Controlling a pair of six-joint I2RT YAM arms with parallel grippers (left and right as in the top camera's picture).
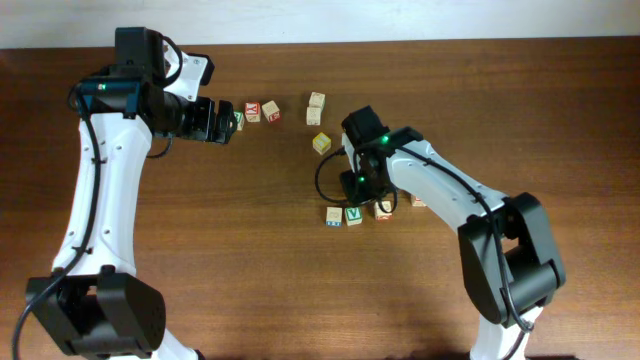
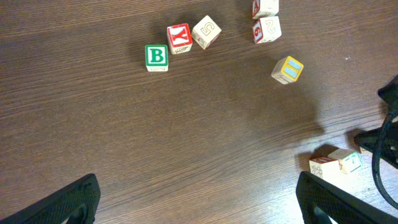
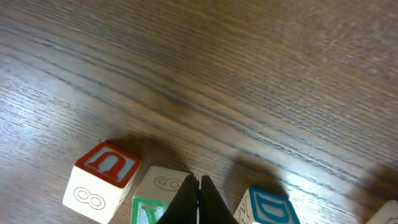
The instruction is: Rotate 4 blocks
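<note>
Several pale wooden blocks lie in a row at mid-table: a blue-lettered one (image 1: 334, 215), a green "V" one (image 1: 354, 215) and a red-faced one (image 1: 384, 209). A fourth (image 1: 418, 201) is half hidden by the right arm. My right gripper (image 1: 355, 196) hangs low over this row, shut and holding nothing. In the right wrist view its tips (image 3: 199, 183) sit at the edge of the green "V" block (image 3: 155, 202), between it and the blue "D" block (image 3: 267, 210), with the red "U" block (image 3: 102, 180) further left. My left gripper (image 2: 202, 208) is open and empty at the far left.
Just to the right of the left gripper lie a green "B" cube (image 2: 156, 57), a red "Y" cube (image 2: 179, 38) and a "5" cube (image 2: 206, 32). Two more cubes (image 1: 316, 107) sit at the back centre, and a yellow-faced cube (image 1: 321, 143) lies behind the right gripper.
</note>
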